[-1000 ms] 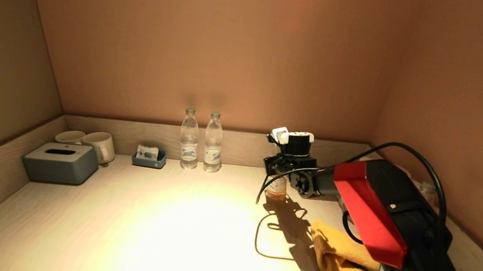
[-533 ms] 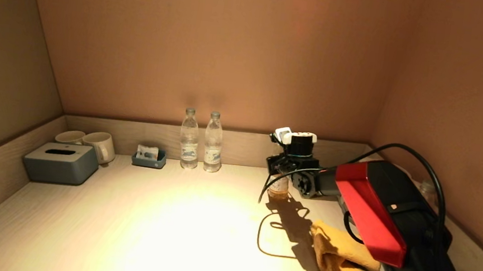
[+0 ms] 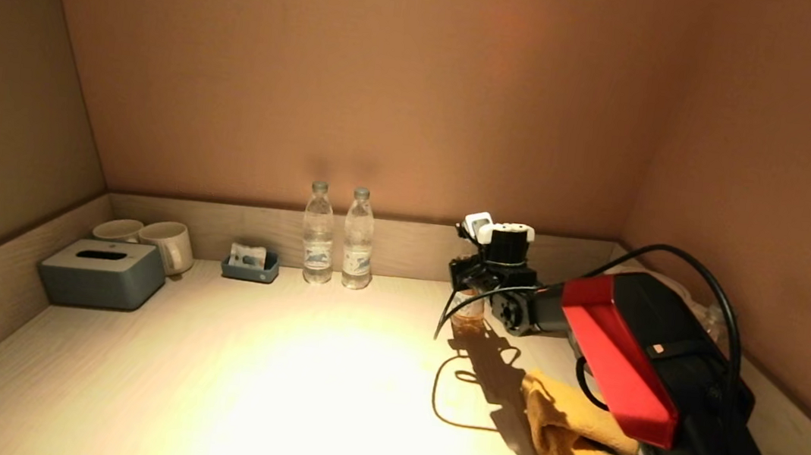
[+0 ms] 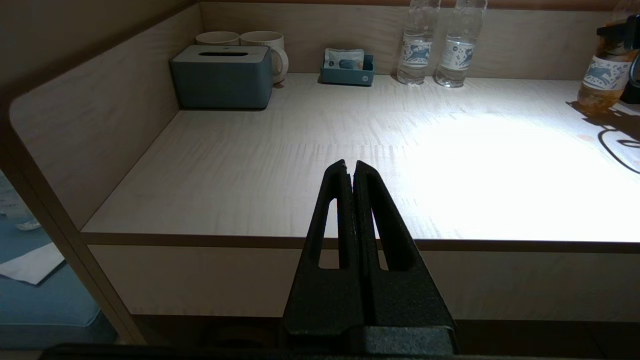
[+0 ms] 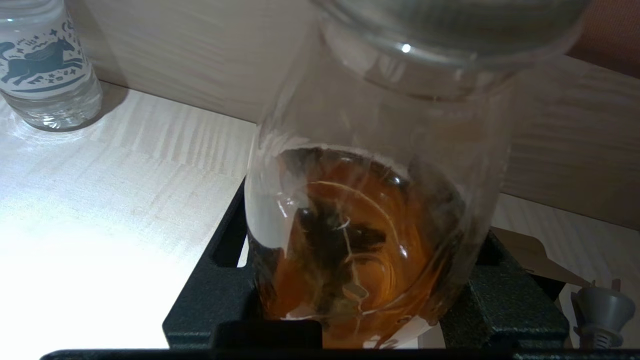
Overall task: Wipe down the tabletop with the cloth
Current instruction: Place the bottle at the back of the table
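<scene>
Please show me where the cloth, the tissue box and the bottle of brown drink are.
cloth (image 3: 580, 438), head view, on its middle fold.
tissue box (image 3: 102, 275), head view, on its front face.
brown bottle (image 5: 370, 240), right wrist view, on its body.

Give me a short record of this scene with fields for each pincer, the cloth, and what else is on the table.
right pincer: shut on the bottle of amber liquid, toward the back right of the table
left pincer: shut, holding nothing, parked at the table's front edge
cloth: yellow, crumpled on the table at front right, not held
water bottles: two upright against the back wall
left back corner: grey tissue box, two mugs, small blue tray
</scene>
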Tool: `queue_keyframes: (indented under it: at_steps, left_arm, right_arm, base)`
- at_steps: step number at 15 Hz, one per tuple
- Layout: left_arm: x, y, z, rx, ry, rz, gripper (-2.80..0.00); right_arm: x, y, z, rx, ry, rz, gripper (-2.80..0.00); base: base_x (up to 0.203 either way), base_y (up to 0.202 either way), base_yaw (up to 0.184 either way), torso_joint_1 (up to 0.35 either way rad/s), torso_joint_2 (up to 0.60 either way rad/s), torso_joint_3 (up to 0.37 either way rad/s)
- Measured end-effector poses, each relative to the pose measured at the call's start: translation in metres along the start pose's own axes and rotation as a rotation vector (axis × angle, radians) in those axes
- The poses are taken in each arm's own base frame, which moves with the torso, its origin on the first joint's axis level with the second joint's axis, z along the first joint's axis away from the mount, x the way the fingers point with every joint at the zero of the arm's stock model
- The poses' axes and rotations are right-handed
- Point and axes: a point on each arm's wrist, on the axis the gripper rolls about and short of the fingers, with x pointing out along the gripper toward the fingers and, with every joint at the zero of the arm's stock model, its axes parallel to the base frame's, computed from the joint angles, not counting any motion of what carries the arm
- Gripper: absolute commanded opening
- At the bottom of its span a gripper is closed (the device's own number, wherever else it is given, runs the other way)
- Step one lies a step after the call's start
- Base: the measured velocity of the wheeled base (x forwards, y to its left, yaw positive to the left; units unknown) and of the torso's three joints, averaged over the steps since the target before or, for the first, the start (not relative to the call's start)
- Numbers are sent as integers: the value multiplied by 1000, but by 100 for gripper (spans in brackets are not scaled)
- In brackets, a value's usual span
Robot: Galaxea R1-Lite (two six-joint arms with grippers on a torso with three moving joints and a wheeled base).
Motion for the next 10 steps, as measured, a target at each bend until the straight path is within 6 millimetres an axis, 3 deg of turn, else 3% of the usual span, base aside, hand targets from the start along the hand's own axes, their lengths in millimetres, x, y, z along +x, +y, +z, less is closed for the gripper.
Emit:
queue_keyframes:
  at_steps: [10]
  left_arm:
    - [0,0,0,0,0,0,-280]
  right_arm:
    - [3,-1,-7,73,10,4,-280]
  base:
    - [0,0,0,0,0,0]
